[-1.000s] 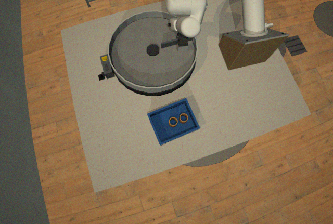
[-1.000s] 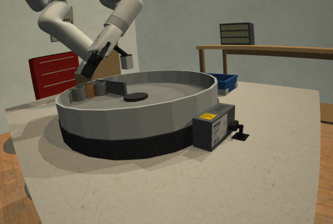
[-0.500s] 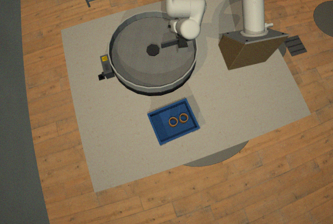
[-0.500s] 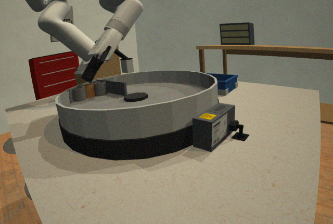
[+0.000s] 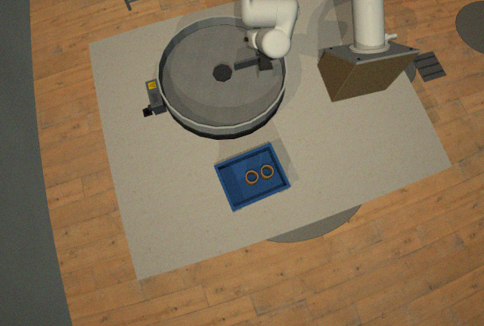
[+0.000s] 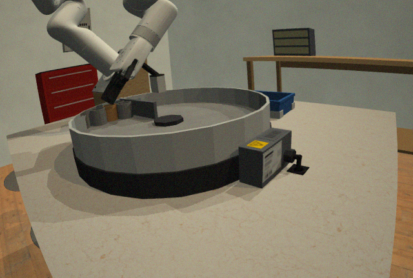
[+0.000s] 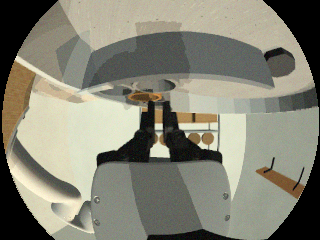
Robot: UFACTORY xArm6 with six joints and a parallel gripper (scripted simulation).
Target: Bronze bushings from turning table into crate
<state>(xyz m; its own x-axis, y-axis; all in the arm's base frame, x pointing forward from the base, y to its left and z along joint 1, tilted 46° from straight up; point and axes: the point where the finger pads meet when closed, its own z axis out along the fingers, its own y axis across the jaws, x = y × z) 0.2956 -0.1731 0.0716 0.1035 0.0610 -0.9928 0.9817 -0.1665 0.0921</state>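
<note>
The turning table (image 5: 195, 99) (image 6: 186, 149) (image 7: 150, 55) is a grey round tray with a raised wall. A bronze bushing (image 6: 111, 113) (image 7: 143, 100) stands in it near the wall, between a steel bushing (image 6: 97, 117) and another steel bushing (image 6: 124, 110). My gripper (image 5: 266, 66) (image 6: 109, 100) (image 7: 158, 109) is above this group, its fingertips close over the bronze one. The fingers are a little apart with nothing between them. The blue crate (image 5: 260, 198) (image 6: 281, 102) holds one bronze bushing (image 5: 246, 178) and another bronze bushing (image 5: 272, 171). The arm hides the group in the top view.
A dark guide bar (image 5: 245, 63) (image 6: 144, 107) stands beside the bushings, near the black centre hub (image 5: 222, 72) (image 6: 168, 120). A grey control box (image 5: 157, 105) (image 6: 260, 158) is at the table's outer side. The arm's pedestal (image 5: 365, 78) stands to the right in the top view.
</note>
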